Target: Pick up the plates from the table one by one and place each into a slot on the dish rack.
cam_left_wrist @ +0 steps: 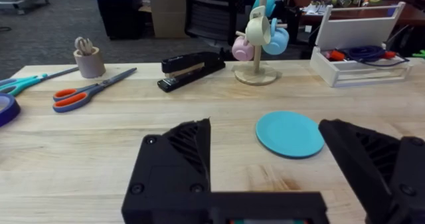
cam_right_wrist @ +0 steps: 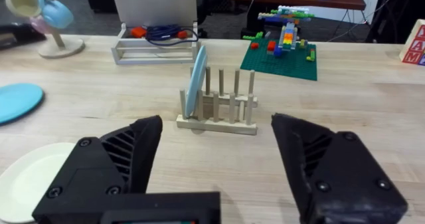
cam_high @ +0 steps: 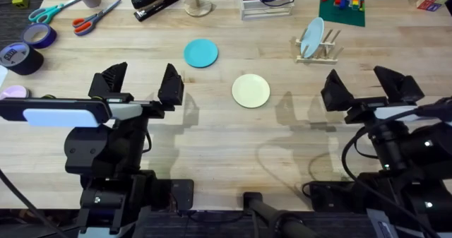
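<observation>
A sky-blue plate lies flat on the table, far left of centre. The cream-yellow plate lies flat nearer the middle. At the far right stands the wooden dish rack, with a paler whitish-blue plate upright in one slot. My left gripper hangs open near the blue plate, holding nothing. My right gripper is open and empty, on the near side of the rack.
Along the far edge sit two pairs of scissors, a black stapler, a mug tree, a white tray and a green brick baseplate. Tape rolls lie at the far left.
</observation>
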